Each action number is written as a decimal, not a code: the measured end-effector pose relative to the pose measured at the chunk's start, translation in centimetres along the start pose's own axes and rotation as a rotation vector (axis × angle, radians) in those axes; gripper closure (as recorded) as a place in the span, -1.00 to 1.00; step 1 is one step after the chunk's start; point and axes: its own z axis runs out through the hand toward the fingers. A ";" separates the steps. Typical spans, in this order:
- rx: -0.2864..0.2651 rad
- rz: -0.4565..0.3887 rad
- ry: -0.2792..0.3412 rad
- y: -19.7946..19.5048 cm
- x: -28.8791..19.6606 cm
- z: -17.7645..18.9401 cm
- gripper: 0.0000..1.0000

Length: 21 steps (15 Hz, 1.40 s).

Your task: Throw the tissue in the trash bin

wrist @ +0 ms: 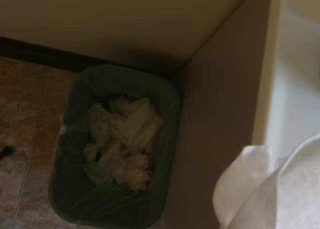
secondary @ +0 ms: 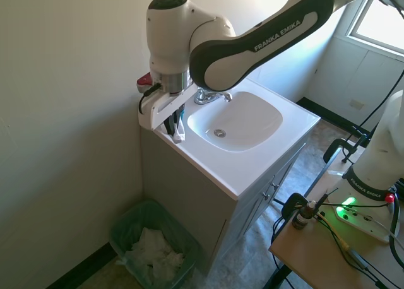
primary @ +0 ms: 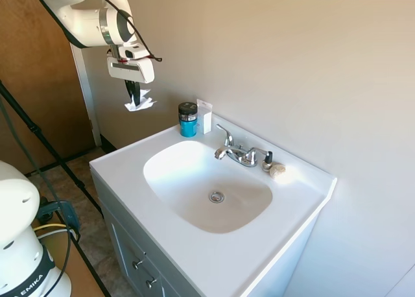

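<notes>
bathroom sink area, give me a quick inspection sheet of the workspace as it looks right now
Surface: white vanity top with an oval basin, dry as far as can be seen.
Job's things: small crumpled white paper tissue held in the air beside the vanity; green-lined trash bin on the floor below, already holding crumpled paper.
Clutter: teal jar with black lid, small upright white card, chrome faucet, beige shell-like lump, all along the back of the vanity top.
Grippers: gripper shut on the tissue, off the vanity's edge, roughly over the bin.
Cables: rig only.
Surroundings: plain beige walls, brown tiled floor, window.
</notes>
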 end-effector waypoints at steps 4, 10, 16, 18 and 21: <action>-0.035 -0.013 -0.025 -1.5 -0.8 2.9 1.00; -0.053 -0.038 -0.037 -3.8 -2.4 5.3 -1.00; -0.061 -0.037 -0.031 -4.5 -2.3 5.5 -1.00; -0.065 -0.038 -0.032 -4.6 -2.4 5.5 -1.00; -0.070 -0.034 -0.032 -4.6 -2.2 5.4 -1.00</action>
